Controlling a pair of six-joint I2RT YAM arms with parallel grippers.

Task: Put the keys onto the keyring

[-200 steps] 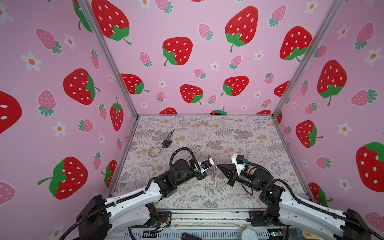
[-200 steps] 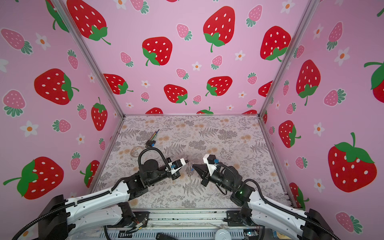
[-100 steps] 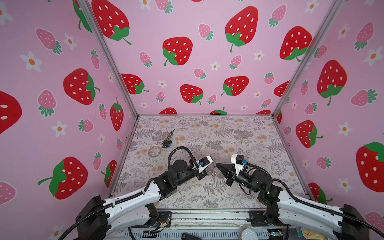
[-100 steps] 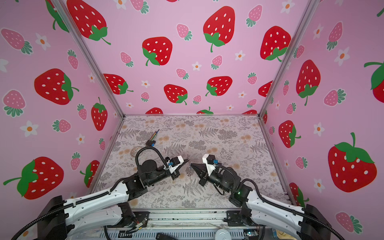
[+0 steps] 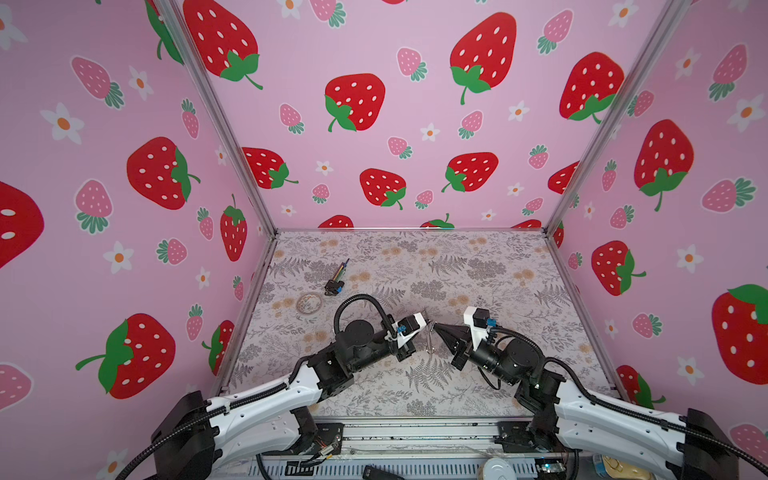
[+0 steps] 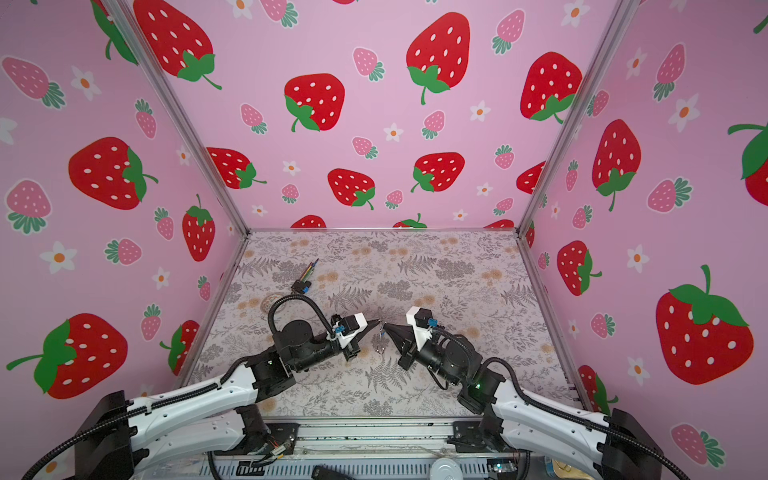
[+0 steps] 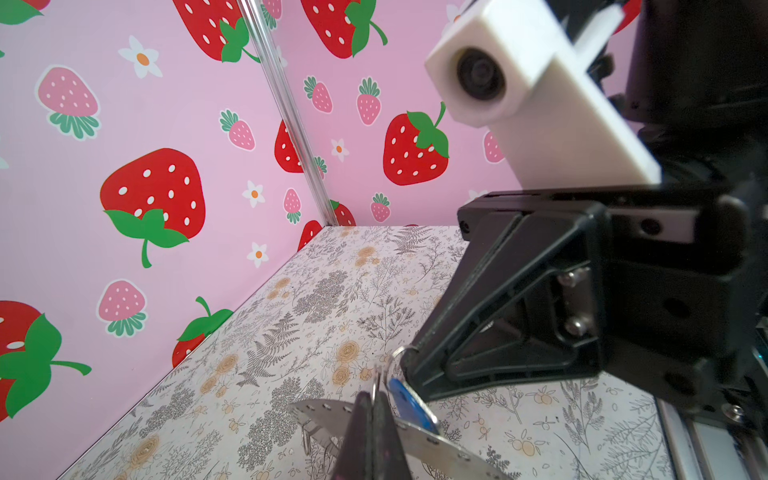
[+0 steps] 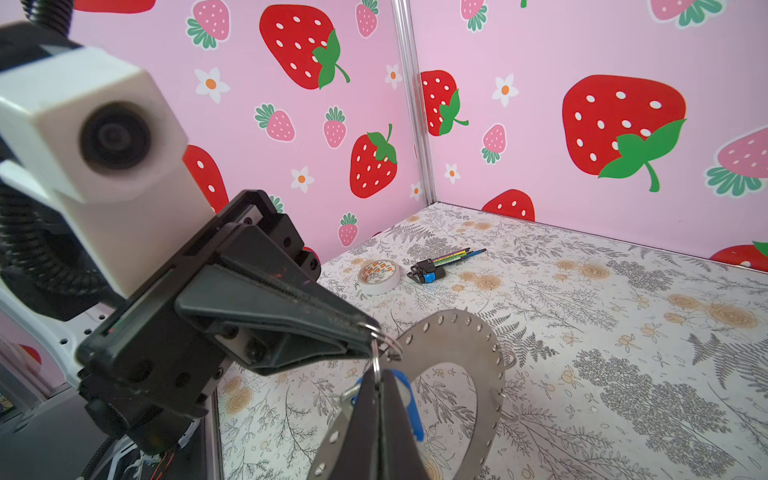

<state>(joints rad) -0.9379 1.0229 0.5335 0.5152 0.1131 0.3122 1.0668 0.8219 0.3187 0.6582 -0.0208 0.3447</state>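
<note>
The keyring (image 8: 469,328) stands upright, edge-on in both top views, between the 2 gripper tips, and a small wire loop (image 8: 388,343) sits at its rim. The left gripper (image 8: 368,334) has its jaws together, pinched on that loop from 1 side of the keyring. The right gripper (image 7: 409,363) meets it from the opposite side, jaws likewise together on thin wire, though I cannot tell whether that is the same loop or a 2nd. The keys (image 8: 411,399) show as a blue tag against the keyring just below the loop; the metal key is hidden, and I cannot tell whether anything is threaded through a rim hole. The likely failure is a slip: the wire looks thin and springy, so uneven pulling or twisting by the 2 arms could flick it out of 1 pinch and let the keyring swing or drop. The tips nearly touch, so a small misjudged move could knock them together. Beneath the keyring the table (image 5: 457,266) is a flat sheet printed with grey ferns and tan flowers, busy enough to hide a fallen key. A tape roll (image 8: 380,286) and a black-and-blue holder of coloured rods (image 8: 428,272) lie well apart from the keyring, on the left gripper's side. Pink strawberry walls (image 5: 374,54) and metal corner posts (image 5: 233,145) enclose it on 3 sides.
</note>
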